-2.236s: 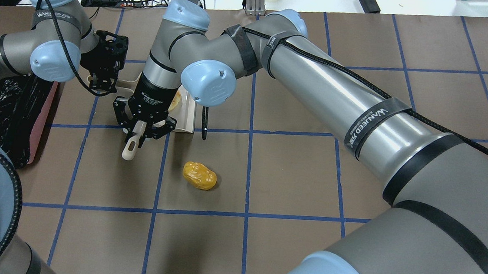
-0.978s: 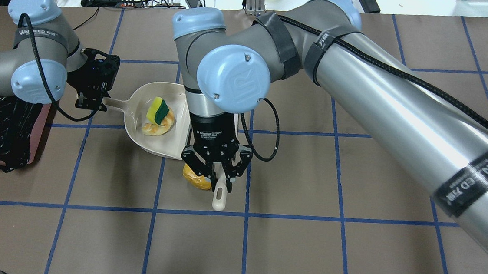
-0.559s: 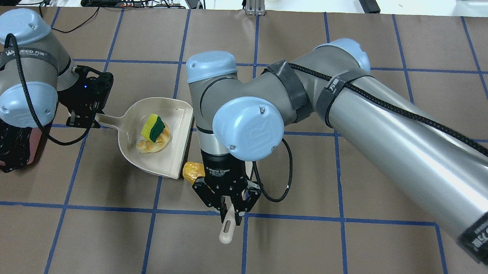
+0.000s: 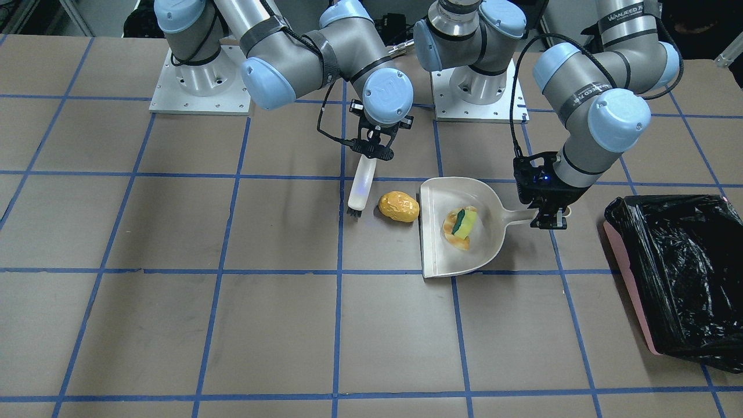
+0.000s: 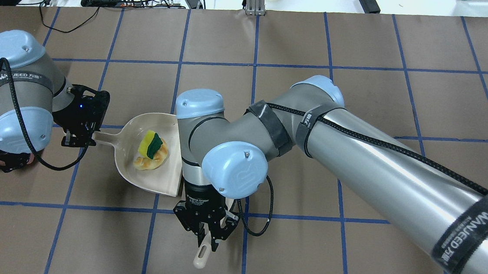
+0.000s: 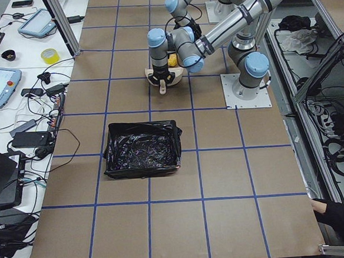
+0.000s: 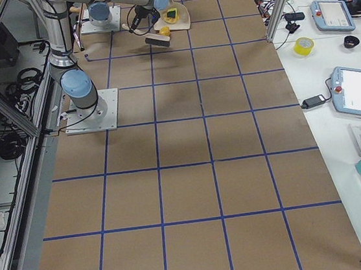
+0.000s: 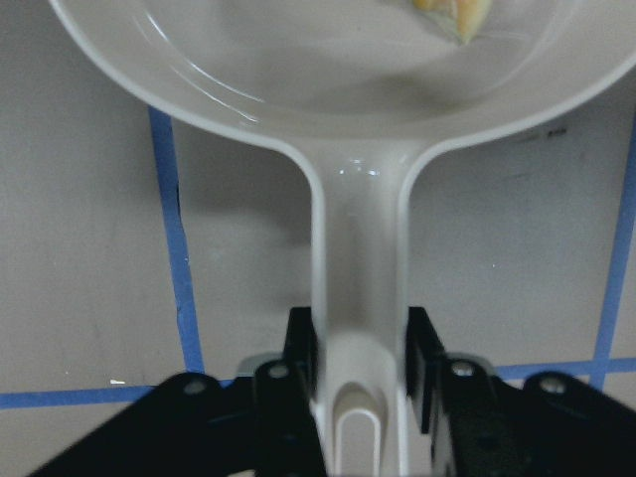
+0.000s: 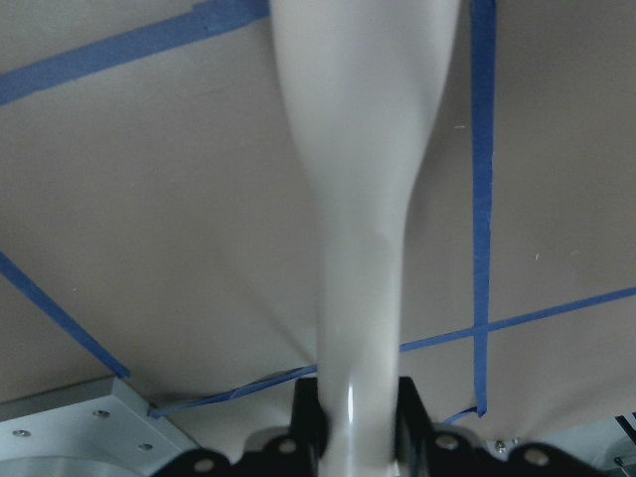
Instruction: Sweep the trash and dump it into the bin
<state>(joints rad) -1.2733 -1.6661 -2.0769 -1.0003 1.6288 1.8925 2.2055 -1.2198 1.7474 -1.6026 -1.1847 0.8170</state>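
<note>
two trash items, the sponge (image 4: 465, 222) and the pastry piece (image 4: 454, 239), lie inside the dustpan (image 4: 447, 258). the roll (image 4: 399, 206) sits just outside its open edge, apparently not touching, and the brush (image 4: 362, 186) is just beyond. we see the left gripper (image 4: 548, 223) clamped on the dustpan handle and the right gripper (image 4: 371, 152) clamped on the brush handle. the bin (image 4: 679, 273) stands well past the handle end.

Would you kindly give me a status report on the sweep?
Left gripper shut on dustpan handle; right gripper shut on brush. Sponge and pastry in dustpan; yellow roll just outside its mouth, bristles beside it. Bin unobstructed.
</note>
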